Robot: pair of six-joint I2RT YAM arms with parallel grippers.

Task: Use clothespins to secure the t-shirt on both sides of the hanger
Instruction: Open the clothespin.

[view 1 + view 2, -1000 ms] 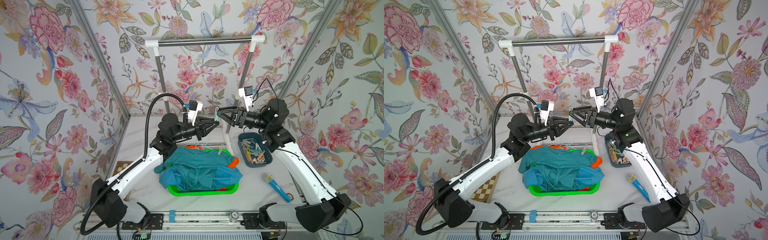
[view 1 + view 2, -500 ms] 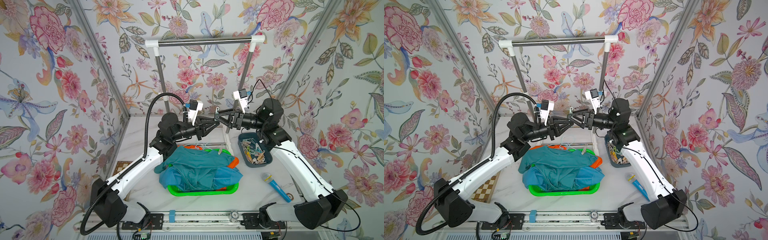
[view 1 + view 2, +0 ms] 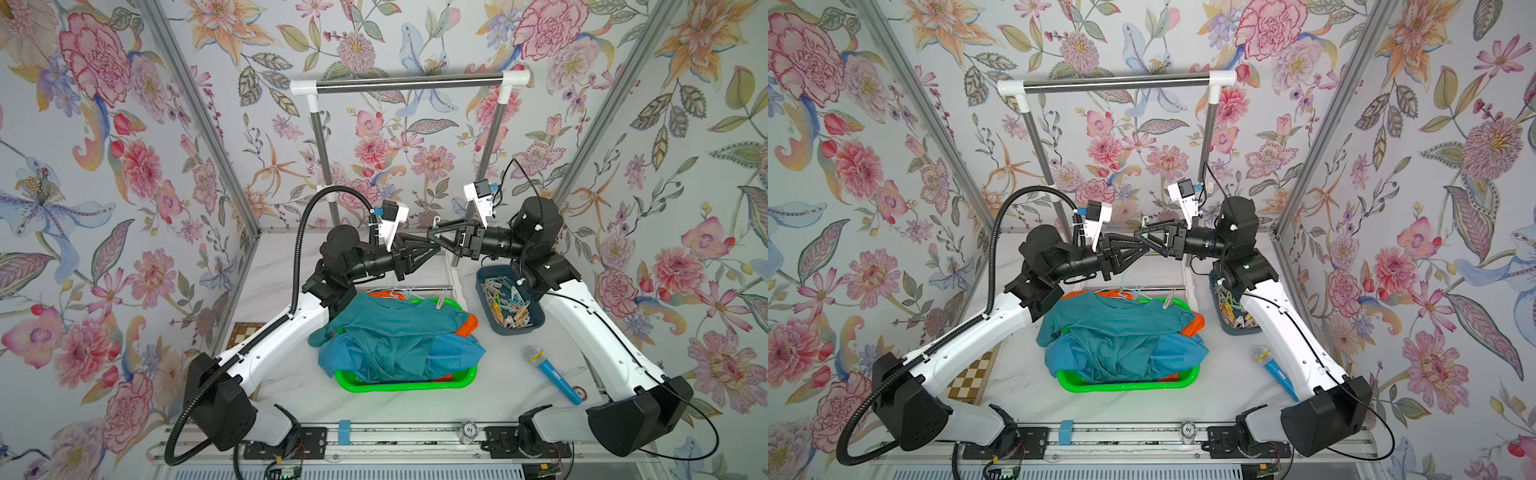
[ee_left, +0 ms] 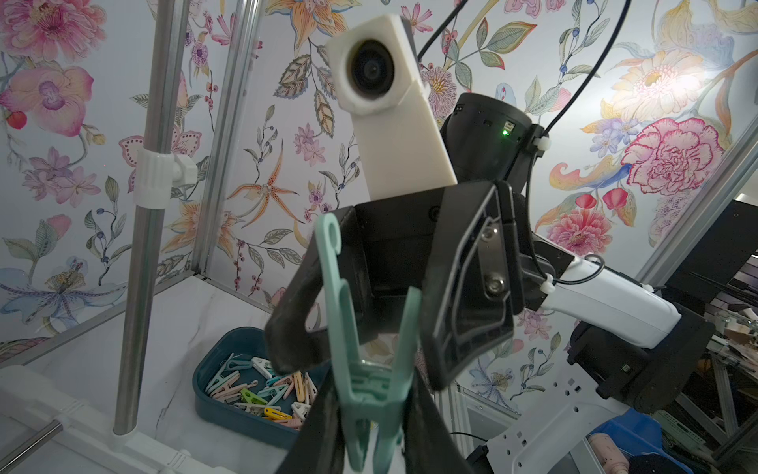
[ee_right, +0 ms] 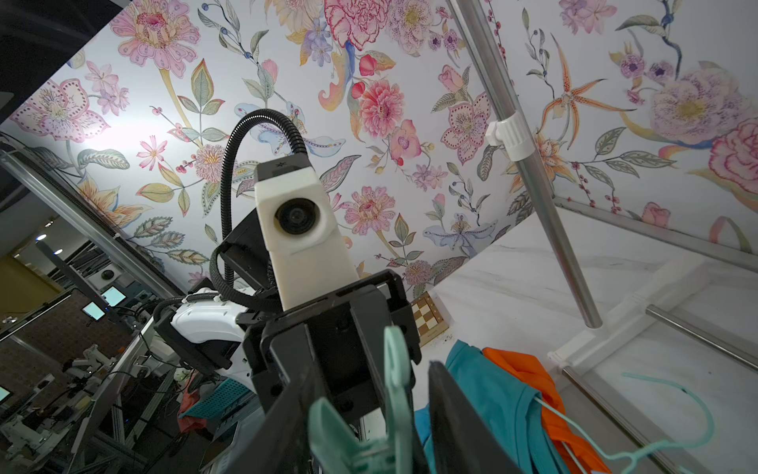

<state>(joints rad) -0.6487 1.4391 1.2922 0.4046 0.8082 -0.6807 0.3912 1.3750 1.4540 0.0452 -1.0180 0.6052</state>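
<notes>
blue tray (image 3: 517,330) of clothespins (image 3: 505,303) beside basket (image 3: 399,386)

In the middle of the table (image 3: 307,399), a basket (image 3: 399,386) heaped with t-shirts (image 3: 395,332), a hanger (image 3: 1129,292) at the heap's far edge and a single clothespin (image 3: 440,302) standing at its far right corner. Just right of the basket, a tray (image 3: 521,330) holding loose clothespins (image 3: 505,303); nearer than the tray, right of the basket's near corner, a microphone (image 3: 548,372); at the table's left edge, a chessboard (image 3: 245,332); behind everything, a rack (image 3: 409,82), its right post just beyond the gap between basket and tray. Above the basket's far edge, left gripper (image 3: 436,248) and right gripper (image 3: 432,235) tip to tip, a clothespin (image 4: 367,381) between them.
</notes>
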